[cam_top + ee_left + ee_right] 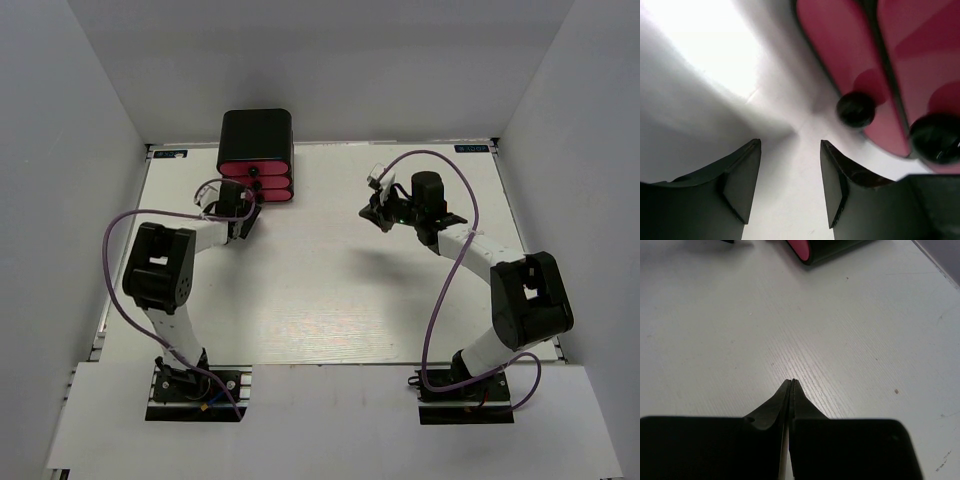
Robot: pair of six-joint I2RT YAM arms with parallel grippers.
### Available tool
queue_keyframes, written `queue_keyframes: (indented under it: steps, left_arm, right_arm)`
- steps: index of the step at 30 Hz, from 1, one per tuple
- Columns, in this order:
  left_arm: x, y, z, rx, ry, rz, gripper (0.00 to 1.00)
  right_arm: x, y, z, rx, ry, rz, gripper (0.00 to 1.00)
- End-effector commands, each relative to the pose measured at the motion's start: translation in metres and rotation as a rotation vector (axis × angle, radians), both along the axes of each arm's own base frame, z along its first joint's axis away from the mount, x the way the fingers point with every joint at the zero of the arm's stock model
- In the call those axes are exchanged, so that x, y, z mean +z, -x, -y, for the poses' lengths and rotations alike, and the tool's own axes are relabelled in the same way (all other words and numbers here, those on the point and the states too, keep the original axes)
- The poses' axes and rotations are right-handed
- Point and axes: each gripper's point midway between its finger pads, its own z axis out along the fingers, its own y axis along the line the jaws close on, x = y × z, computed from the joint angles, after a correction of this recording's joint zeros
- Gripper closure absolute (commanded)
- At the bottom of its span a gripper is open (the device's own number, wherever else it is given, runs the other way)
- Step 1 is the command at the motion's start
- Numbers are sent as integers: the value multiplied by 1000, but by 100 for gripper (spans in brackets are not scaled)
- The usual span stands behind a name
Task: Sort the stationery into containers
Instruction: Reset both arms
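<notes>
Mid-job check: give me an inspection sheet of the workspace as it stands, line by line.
Surface: white table, faint grain and specks.
Job's things: black cabinet at the far left, three pink drawers with round black knobs; loose stationery: nothing seen.
Clutter: nothing seen.
Tools: left tool open, empty, just in front of the knobs; right tool shut, empty, over bare table.
Cables: purple cables loop beside both arms.
Surroundings: plain grey walls on three sides.
</notes>
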Motion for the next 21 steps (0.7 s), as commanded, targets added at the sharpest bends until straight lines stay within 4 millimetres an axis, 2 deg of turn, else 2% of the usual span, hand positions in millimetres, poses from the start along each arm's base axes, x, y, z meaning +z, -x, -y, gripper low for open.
queue_keyframes:
  steps: [1, 2, 4, 5, 6, 7, 8, 9, 12, 13, 15, 16, 17, 18, 19, 20, 21]
  left_arm:
    - [-11, 44, -1, -31, -2, -74, 38]
    - [-20, 59, -5, -31, -7, -96, 38]
    - [-20, 75, -4, -48, 12, -99, 38]
    - [-17, 89, -7, -58, 4, -97, 36]
    - [-15, 95, -9, -65, -2, -91, 34]
    - [-14, 103, -9, -83, -7, -95, 31]
    - [-16, 115, -12, -98, -21, -102, 24]
    - [-2, 118, -18, -124, -48, -64, 20]
    - [5, 138, -25, -198, -118, -40, 3]
    - [24, 139, -24, -224, -129, 25, 0]
    - [31, 150, -25, -271, -152, 69, 0]
    - [52, 150, -24, -301, -175, 153, 0]
    - [54, 155, -26, -307, -184, 178, 0]
    - [63, 157, -22, -324, -190, 222, 0]
    - [85, 160, -21, -346, -209, 325, 0]
    - [95, 163, -16, -379, -197, 380, 0]
    - [95, 168, -17, -384, -207, 407, 0]
  right_arm:
    - [11, 5, 4, 18, -7, 31, 99]
    - [11, 5, 3, 19, -4, 29, 94]
    - [8, 7, 4, 23, -2, 25, 85]
    - [6, 9, 4, 27, 1, 18, 80]
    - [6, 10, 3, 34, 3, 19, 71]
    - [6, 10, 4, 31, 6, 19, 68]
    - [4, 14, 3, 47, 11, 12, 64]
    - [5, 13, 4, 48, 12, 14, 55]
    - [-1, 24, 3, 82, 20, -17, 40]
    - [1, 26, 2, 93, 19, -16, 29]
    - [-2, 29, 5, 88, 27, -43, 11]
    - [0, 30, 4, 75, 20, -61, 10]
    - [0, 31, 4, 48, 8, -91, 10]
    - [0, 21, 13, -45, 22, -106, 10]
    - [3, 19, 16, -72, 21, -116, 10]
    - [6, 18, 16, -101, 7, -131, 10]
    - [7, 11, 26, -179, 19, -138, 10]
